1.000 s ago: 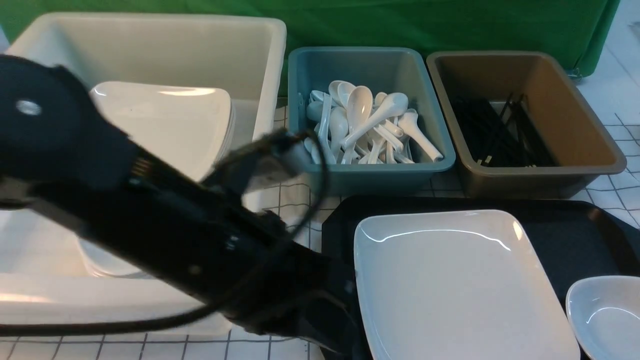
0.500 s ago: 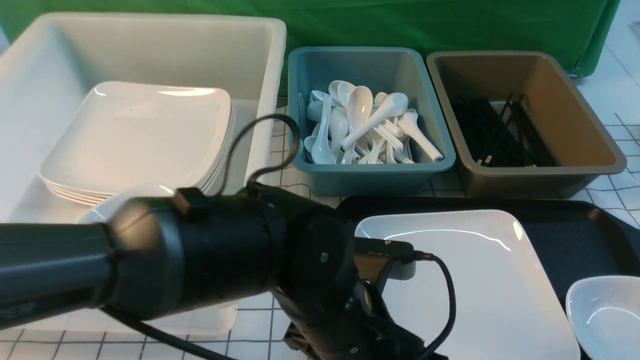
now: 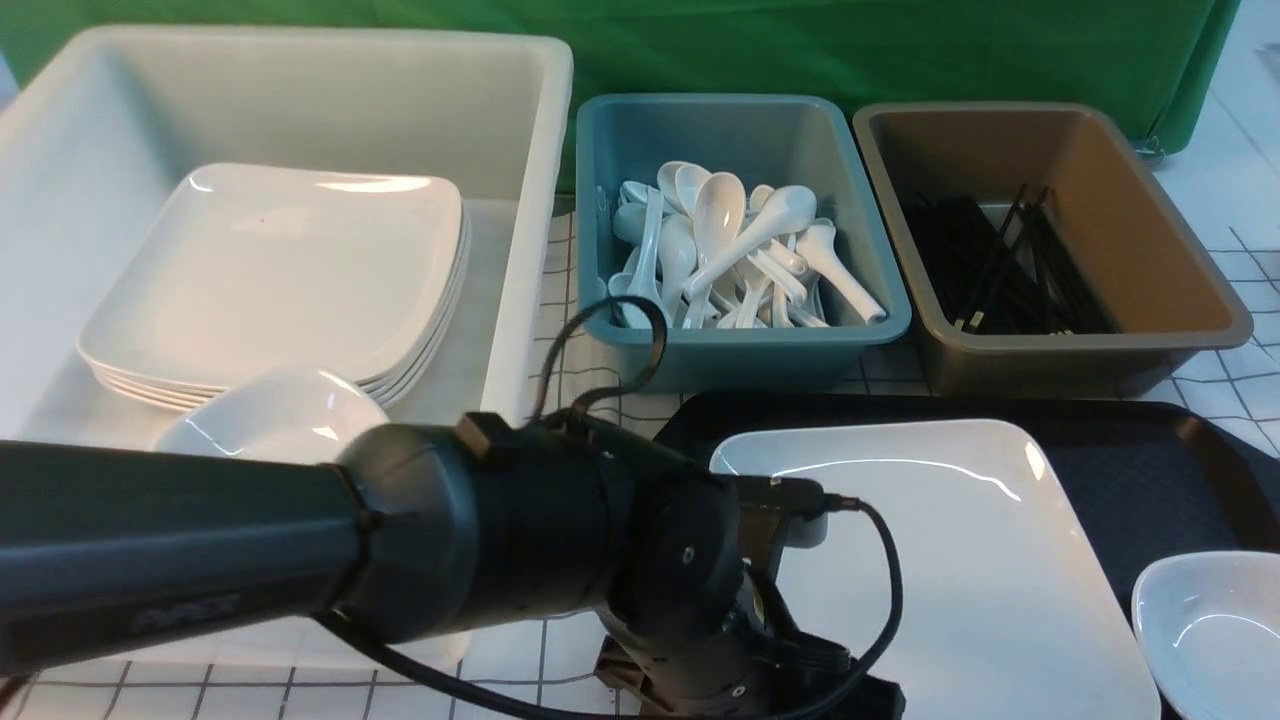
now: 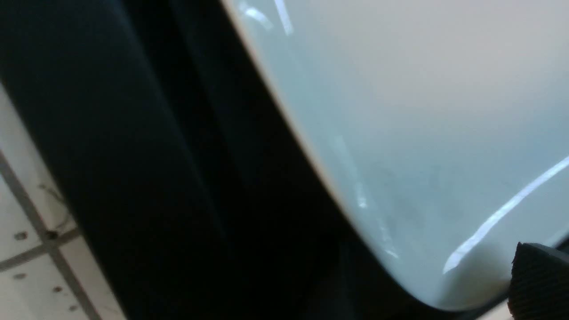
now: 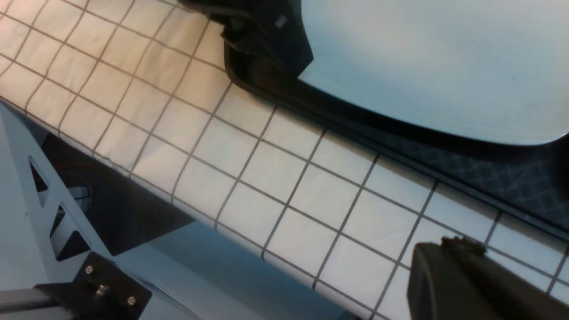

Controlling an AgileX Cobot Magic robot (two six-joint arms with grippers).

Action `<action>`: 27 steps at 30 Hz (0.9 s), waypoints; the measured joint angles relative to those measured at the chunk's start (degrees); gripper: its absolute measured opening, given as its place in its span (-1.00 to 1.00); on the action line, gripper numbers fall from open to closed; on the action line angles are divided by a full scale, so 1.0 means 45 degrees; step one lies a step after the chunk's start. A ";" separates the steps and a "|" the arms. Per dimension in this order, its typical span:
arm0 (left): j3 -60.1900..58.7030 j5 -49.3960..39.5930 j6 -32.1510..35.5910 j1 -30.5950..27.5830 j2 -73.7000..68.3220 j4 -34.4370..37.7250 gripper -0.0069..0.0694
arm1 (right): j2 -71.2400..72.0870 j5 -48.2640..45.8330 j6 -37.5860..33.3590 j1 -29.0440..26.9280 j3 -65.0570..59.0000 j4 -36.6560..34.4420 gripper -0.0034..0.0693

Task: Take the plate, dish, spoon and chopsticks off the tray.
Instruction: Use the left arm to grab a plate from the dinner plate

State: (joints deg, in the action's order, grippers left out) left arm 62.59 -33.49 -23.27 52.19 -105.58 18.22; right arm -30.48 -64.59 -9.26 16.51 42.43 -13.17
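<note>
Gridded white surface, green backdrop behind: the plate is found lying on the tray.
The left arm is stretched low across the front, and the left fingers are placed at the plate's near left corner; only one pad is shown, but they are spread, not pinching. The right fingers are pressed together over bare cloth just off the tray's near edge. The dish is seen on the tray, just right of the plate. White spoons are heaped in the teal tub, black sticks in the brown tub.
</note>
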 joint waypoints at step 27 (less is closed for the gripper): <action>0.0087 0.1195 -0.1647 -0.1097 0.0565 -0.0134 0.47 | 0.0000 0.0000 0.0000 0.0000 0.0000 0.0000 -0.65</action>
State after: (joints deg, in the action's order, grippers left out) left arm 62.98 -28.12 -30.68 47.26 -103.04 17.62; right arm -30.48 -64.59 -9.26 16.51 42.43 -13.17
